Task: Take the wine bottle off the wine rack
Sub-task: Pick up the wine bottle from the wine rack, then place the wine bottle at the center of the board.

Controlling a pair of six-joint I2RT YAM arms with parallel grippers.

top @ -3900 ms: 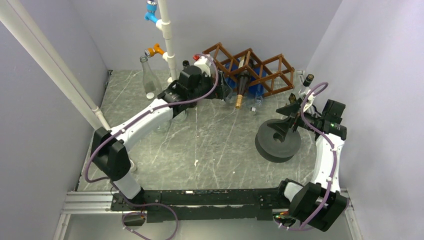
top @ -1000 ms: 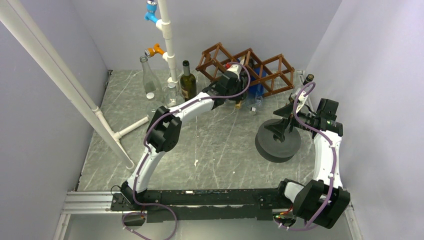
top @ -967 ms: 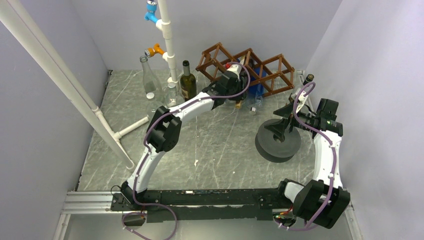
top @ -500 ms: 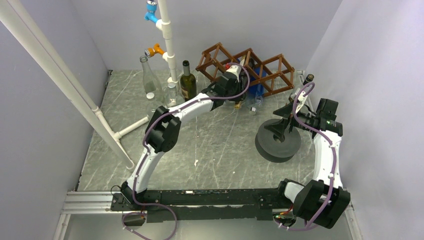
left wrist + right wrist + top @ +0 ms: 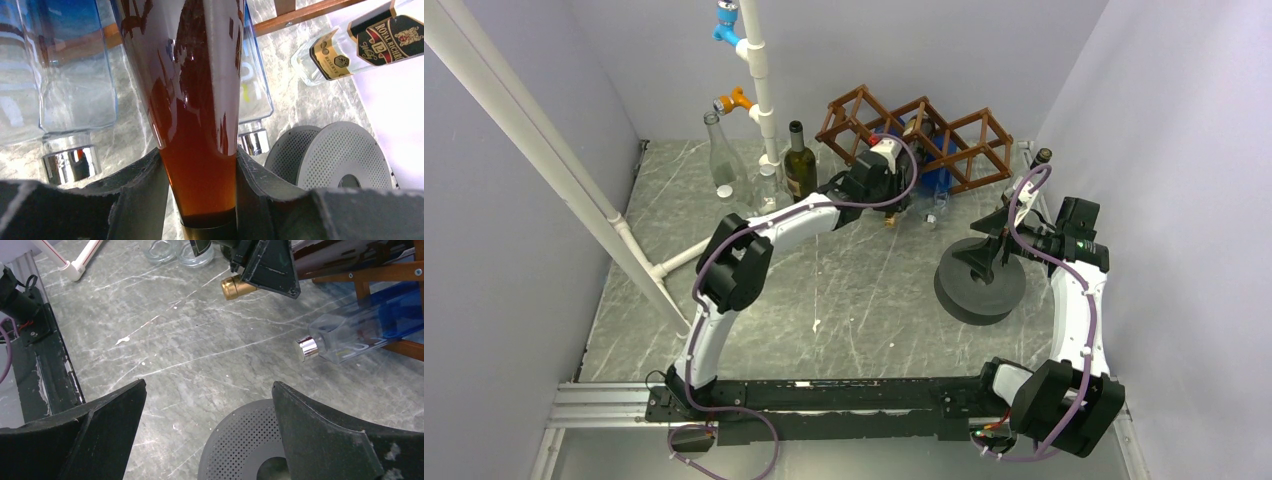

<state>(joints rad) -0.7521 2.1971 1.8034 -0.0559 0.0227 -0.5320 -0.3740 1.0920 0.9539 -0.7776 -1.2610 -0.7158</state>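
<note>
The wine bottle, amber glass with a gold-capped neck, lies sloping in the brown wooden wine rack, neck towards the table. My left gripper is shut on the lower neck, with a dark pad pressed to each side. From above, the left gripper sits at the rack's front, middle cell. My right gripper hangs open and empty to the right, above a grey perforated disc.
A blue square bottle with a silver cap lies under the rack, and a clear labelled bottle is beside it. A green bottle, a clear bottle and white pipes stand at the back left. The grey disc lies right of centre.
My left arm has drawn back a little towards the near left, its elbow swinging left, with the bottle neck still in its grip. The right arm has not moved.
</note>
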